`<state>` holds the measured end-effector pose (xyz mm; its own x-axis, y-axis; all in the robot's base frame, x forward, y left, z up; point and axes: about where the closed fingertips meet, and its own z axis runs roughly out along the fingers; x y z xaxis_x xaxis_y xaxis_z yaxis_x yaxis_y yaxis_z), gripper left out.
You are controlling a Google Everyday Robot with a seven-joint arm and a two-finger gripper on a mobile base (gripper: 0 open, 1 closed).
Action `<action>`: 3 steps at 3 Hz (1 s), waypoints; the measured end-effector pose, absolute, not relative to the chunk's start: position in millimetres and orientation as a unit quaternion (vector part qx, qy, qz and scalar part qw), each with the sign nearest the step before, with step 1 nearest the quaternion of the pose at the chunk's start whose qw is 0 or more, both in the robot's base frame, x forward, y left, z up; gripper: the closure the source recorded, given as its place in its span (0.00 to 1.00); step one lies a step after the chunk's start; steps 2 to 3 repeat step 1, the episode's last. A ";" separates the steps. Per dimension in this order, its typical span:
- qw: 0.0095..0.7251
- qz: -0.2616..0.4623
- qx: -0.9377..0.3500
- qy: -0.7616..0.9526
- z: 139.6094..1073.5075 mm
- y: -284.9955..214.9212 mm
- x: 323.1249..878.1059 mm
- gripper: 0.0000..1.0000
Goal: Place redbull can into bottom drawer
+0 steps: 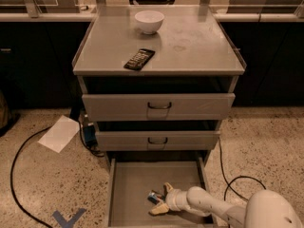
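The bottom drawer (133, 184) is pulled out, with a flat grey floor. The redbull can (155, 197), blue and silver, lies on the drawer floor near the front middle. My gripper (163, 198) reaches into the drawer from the right, low over the floor. Its two pale fingers (167, 187) stand apart on either side of the can, one behind it and one in front, with a small gap to the can. The gripper is open and the can rests on the floor between the fingers.
The cabinet top (190, 46) bears a white bowl (149, 21) and a dark snack bar wrapper (139, 59). The two upper drawers (158, 107) are slightly out. A white sheet of paper (60, 133) and black cables (19, 175) lie on the floor.
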<state>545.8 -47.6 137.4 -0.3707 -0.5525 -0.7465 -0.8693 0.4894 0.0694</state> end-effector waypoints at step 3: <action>0.338 0.234 -0.448 0.794 137.4 -47.6 545.8 0.00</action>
